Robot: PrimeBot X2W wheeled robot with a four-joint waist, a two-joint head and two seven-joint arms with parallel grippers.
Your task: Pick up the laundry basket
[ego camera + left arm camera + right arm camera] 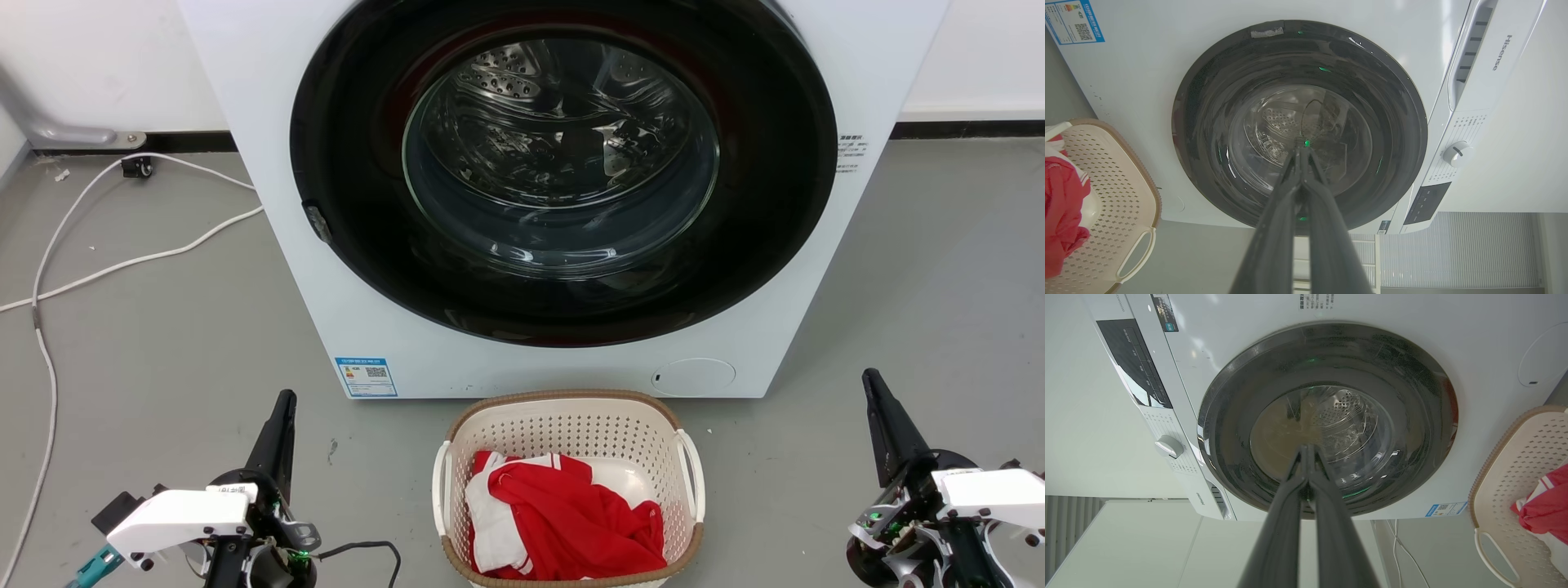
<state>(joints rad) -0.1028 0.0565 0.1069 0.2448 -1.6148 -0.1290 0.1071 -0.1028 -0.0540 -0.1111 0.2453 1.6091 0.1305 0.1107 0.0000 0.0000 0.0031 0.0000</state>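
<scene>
1. A white front-loading washer [563, 188] with a dark round door stands on a grey floor [922, 310].
2. Behind the washer runs a white wall [106, 65] with a dark baseboard [971, 129].
3. Left of the washer, a white cable [122, 263] snakes across the floor.
4. A grey pipe [49, 122] lies left of the washer, at the wall's foot.

Left arm [175, 516] low, right arm [988, 490] low, both jaws closed, pointing forward

Laundry room; washer [563, 188], laundry basket [563, 398]
</scene>
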